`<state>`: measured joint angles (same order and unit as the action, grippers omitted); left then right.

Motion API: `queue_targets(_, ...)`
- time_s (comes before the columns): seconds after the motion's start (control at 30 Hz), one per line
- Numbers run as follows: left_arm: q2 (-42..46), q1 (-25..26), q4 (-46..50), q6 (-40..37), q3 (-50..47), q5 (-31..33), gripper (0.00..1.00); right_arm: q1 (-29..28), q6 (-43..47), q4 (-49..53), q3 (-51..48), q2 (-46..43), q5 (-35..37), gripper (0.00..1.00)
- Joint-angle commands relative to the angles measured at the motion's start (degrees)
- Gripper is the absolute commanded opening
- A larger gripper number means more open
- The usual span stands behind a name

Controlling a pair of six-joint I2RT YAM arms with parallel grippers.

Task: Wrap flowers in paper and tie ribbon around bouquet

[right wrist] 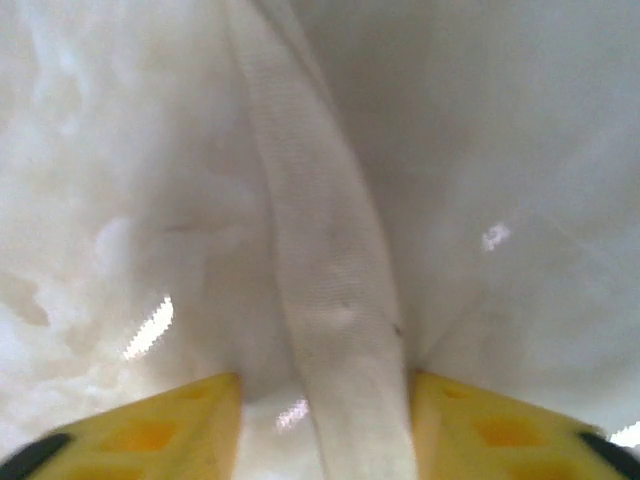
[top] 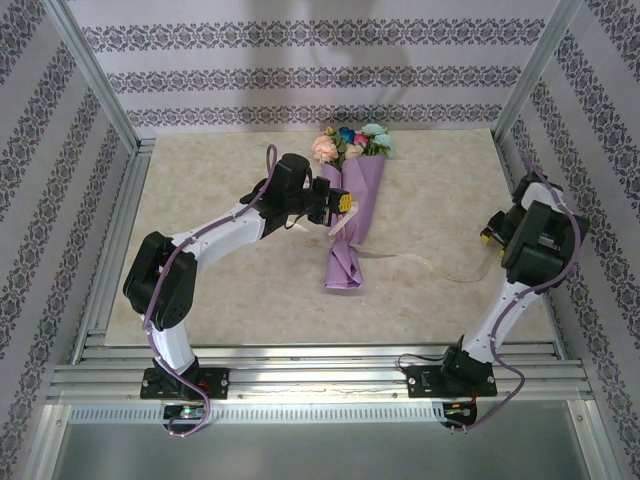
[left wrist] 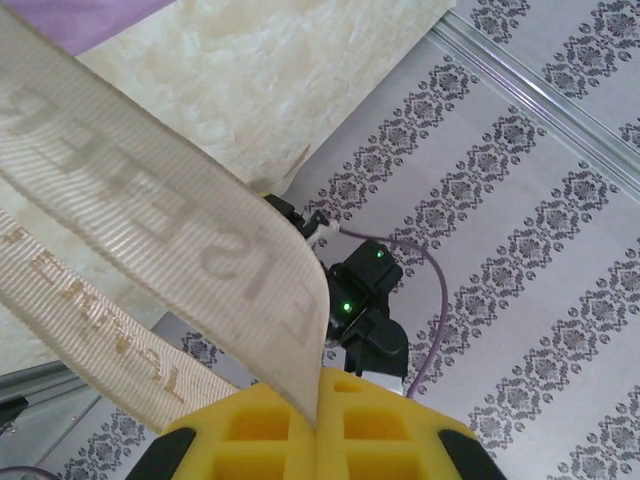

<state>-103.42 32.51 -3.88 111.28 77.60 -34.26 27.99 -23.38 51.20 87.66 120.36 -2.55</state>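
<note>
The bouquet (top: 352,215) lies mid-table, a lilac paper (top: 360,190) cone with the flowers (top: 352,142) sticking out at its far end. My left gripper (top: 345,205) is at the cone's left side. In the left wrist view its yellow pads (left wrist: 265,425) are shut on the cream ribbon (left wrist: 150,200), and a corner of paper (left wrist: 80,12) shows at top left. A thin ribbon (top: 450,272) trails from the cone toward my right gripper (top: 488,238). In the right wrist view the right gripper (right wrist: 325,385) is open just above the table, with the ribbon (right wrist: 320,260) running loose between its fingers.
Patterned walls and aluminium posts (top: 95,75) fence the marbled table (top: 220,300) on three sides. A metal rail (top: 300,365) runs along the near edge by both arm bases. The left wrist view looks across at the right arm (left wrist: 368,310).
</note>
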Motion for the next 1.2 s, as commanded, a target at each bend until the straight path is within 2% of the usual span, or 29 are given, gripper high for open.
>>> queue_targets(0.0,0.1,-0.4,1.8,-0.1,1.7,0.6,0.00,-4.0,1.5,1.8,3.7,3.4,-1.3,0.24)
queue_targets(0.03,0.3,-0.4,2.0,-0.2,1.7,0.8,0.00,-4.3,1.5,2.7,4.6,3.8,-1.2,0.21)
queue_targets(0.1,0.6,-0.4,2.4,-0.2,1.8,1.3,0.00,-4.9,1.5,3.0,5.1,4.2,-1.1,0.05)
queue_targets(0.13,0.7,-0.4,2.6,-0.3,1.8,1.6,0.00,-5.1,1.2,2.6,4.9,4.1,-1.7,0.00)
queue_targets(0.3,1.5,-0.5,4.2,-1.2,1.8,3.0,0.00,-9.3,1.8,-0.9,4.2,-0.5,-3.7,0.00)
queue_targets(0.47,1.7,-0.5,2.7,-1.1,0.3,3.8,0.00,-17.9,4.9,-2.3,3.1,-6.8,-5.9,0.00)
queue_targets(0.6,1.2,-0.6,-0.7,-0.1,-2.3,3.1,0.00,-25.2,5.9,-4.4,-2.1,-12.1,-7.4,0.00)
queue_targets(0.7,0.0,-0.6,-1.7,-0.8,-1.9,0.6,0.00,-26.7,3.5,-5.7,-6.9,-16.2,-7.4,0.00)
queue_targets(0.8,-0.5,-0.5,-1.7,-1.9,-1.2,-1.3,0.00,-25.6,1.3,-8.0,-9.3,-20.0,-9.5,0.00)
queue_targets(0.97,0.1,-0.5,0.3,-5.4,-0.6,-2.8,0.00,-26.4,-0.2,-6.4,0.2,-22.5,-13.0,0.00)
queue_targets(1.07,-0.5,-0.5,4.2,-11.2,0.1,-2.8,0.00,-29.2,-2.9,-6.6,6.8,-21.3,-15.4,0.00)
queue_targets(1.17,-0.3,-0.4,3.3,-16.9,-0.8,-0.7,0.00,-33.2,-4.6,-6.8,13.9,-18.7,-14.9,0.00)
